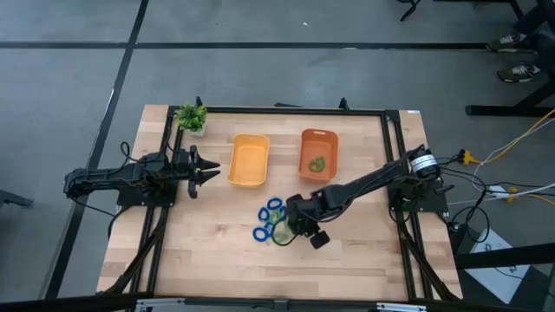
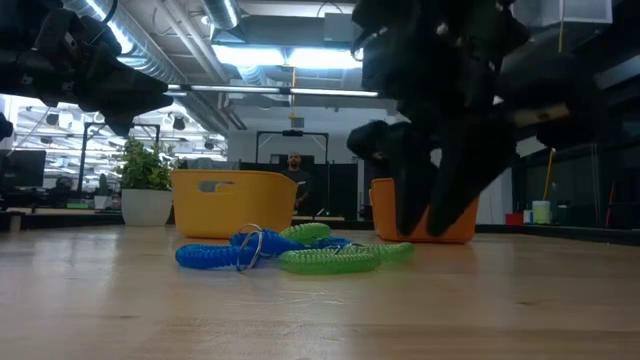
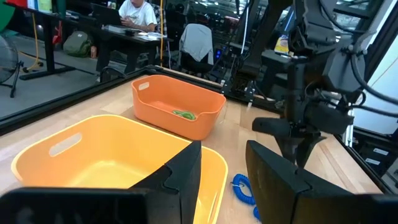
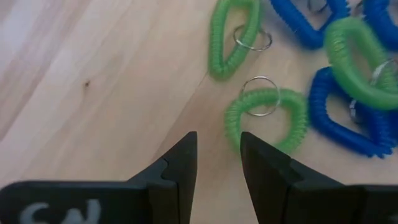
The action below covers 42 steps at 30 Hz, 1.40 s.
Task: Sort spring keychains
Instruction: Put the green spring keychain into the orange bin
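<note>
Blue and green spring keychains lie in a loose cluster on the wooden table, at the lower centre of the high view, below the two bins. In the low view the cluster rests flat on the table surface at mid-frame, blue coils to the left and green coils to the right, overlapping. The right wrist view shows two green loops nearest the fingers, each with a metal ring, and blue loops at the upper right of the frame.

The right gripper is positioned just right of the cluster in the high view. In its wrist view the two dark fingers stand apart with a narrow gap, directly before one green loop; nothing is held between them.

The left gripper waits at the left centre of the high view, just left of the yellow bin. Its fingers stand apart and empty, pointing over the yellow bin's rim.

The orange bin stands to the right of the yellow bin, apart from it. One green keychain lies inside the orange bin. The yellow bin's visible interior shows no contents.

A small potted plant stands near the table's upper left corner.
</note>
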### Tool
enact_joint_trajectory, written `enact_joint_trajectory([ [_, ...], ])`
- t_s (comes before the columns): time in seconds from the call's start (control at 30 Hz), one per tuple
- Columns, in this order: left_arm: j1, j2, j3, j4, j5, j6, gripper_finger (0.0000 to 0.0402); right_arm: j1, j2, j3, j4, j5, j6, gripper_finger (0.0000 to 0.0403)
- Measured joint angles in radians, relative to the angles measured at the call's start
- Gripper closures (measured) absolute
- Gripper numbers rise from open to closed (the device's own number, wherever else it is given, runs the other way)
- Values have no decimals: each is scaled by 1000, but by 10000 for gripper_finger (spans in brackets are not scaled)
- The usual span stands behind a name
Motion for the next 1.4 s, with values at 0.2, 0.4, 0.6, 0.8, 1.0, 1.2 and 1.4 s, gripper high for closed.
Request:
enact_joint_trajectory([
  [0.2, 0, 0, 0, 0, 0, 0, 279, 0, 60, 0, 87, -2, -3, 281],
  [0.4, 0, 0, 0, 0, 0, 0, 279, -2, 90, 2, 127, 0, -3, 281],
  [0.6, 0, 0, 0, 0, 0, 0, 279, -2, 91, 1, 126, 0, -2, 281],
  [0.8, 0, 0, 0, 0, 0, 0, 279, -3, 91, -15, 134, 0, 2, 322],
  [1.0, 0, 0, 0, 0, 0, 0, 279, -3, 92, -16, 125, -4, 2, 388],
  [1.2, 0, 0, 0, 0, 0, 0, 279, -4, 71, -19, 134, -31, -1, 369],
  [1.4, 0, 0, 0, 0, 0, 0, 279, -1, 13, -24, 100, -48, 2, 375],
])
